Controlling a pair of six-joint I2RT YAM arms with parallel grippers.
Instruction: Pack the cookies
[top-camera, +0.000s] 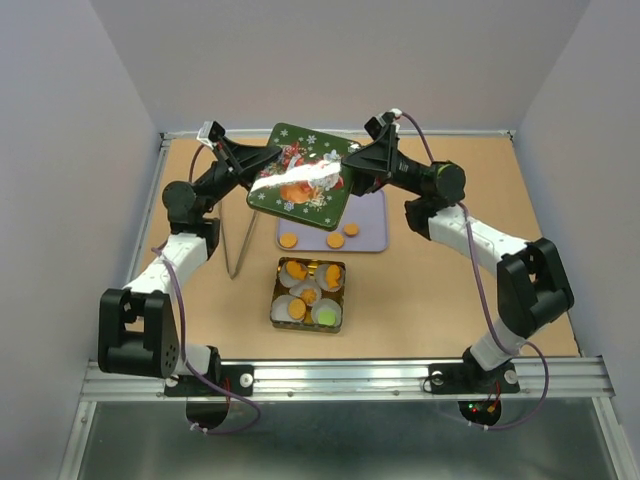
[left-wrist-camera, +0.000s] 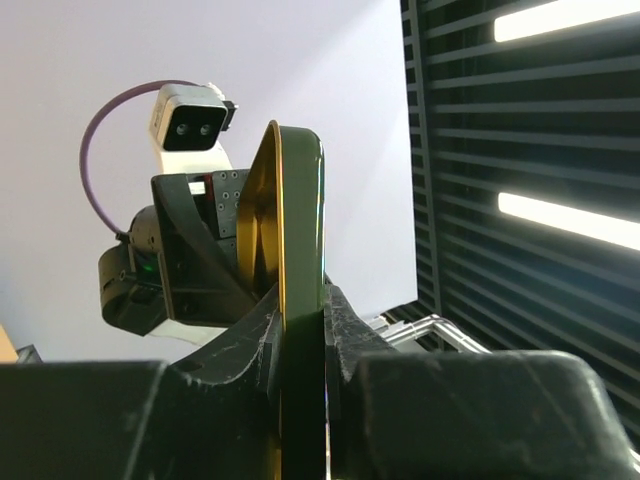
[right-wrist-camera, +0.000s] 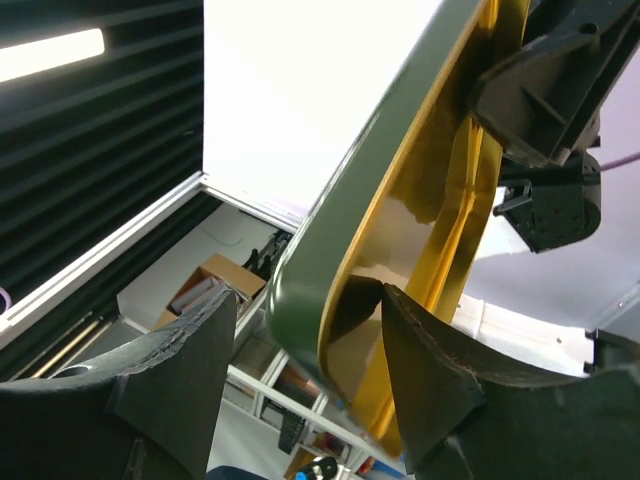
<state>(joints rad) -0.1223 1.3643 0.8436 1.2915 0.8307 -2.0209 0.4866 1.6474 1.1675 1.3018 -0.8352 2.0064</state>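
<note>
Packing is nearly there. The open tin (top-camera: 276, 292) sits at the centre of the table (top-camera: 450, 300) in the top view. It has paper cups (top-camera: 296, 310) inside, with several orange cookies (top-camera: 297, 269) and one green cookie (top-camera: 326, 317) already in them. Three more orange cookies lie on the lavender tray (top-camera: 370, 215) just above the tin in the frame, so I'd say those are left over, and the closing comes next.

The lid (top-camera: 300, 180) is up in the air, top centre of the frame, tilted over the tray with both arms stretched in to meet it. The left tool (left-wrist-camera: 300, 330) is clamped on the lid's rim, fingers pressed to both faces, and carries it edge-on. The right tool (right-wrist-camera: 310, 370) reaches in from the upper right. Its fingers (right-wrist-camera: 190, 370) stand apart with the lid's green edge between them and a gap on each side, so it has no grip there.
</note>
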